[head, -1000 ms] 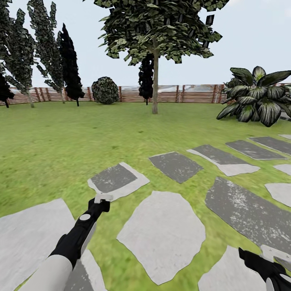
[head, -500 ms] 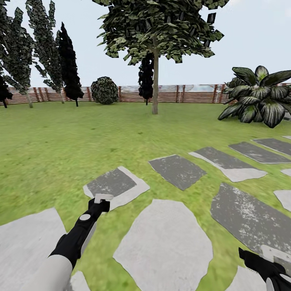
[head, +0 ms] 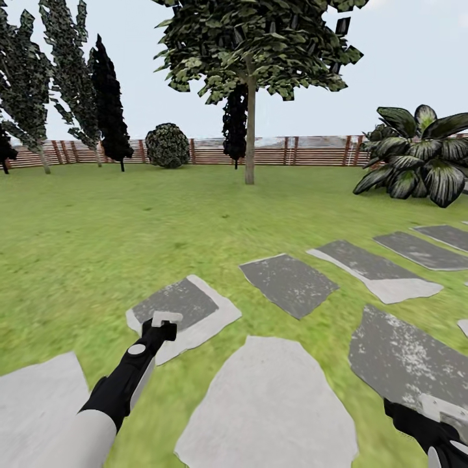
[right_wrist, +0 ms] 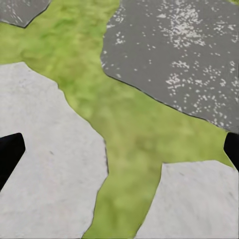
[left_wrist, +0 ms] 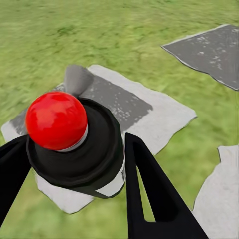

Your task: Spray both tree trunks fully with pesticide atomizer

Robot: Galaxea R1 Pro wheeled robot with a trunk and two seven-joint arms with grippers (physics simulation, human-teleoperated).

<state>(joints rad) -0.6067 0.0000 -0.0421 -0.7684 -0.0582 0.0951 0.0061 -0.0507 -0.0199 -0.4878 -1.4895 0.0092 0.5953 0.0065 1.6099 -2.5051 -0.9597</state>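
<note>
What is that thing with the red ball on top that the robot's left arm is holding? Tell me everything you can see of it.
It is a spray can with a black, round body, a white band low on its side and a glossy red ball cap on a pale collar. The left gripper holds it, one black finger on each side. It hangs above a grey stepping stone in the lawn. Its bottom is hidden.

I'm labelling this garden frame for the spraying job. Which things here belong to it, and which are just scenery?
Belongs to the job:
- atomizer, red-capped, held in the left claw
- tree with bare trunk

Just scenery:
- stepping stones
- round shrub
- dark conifers
- broad-leaf plant
- fence
- right claw, open over the paving
</note>
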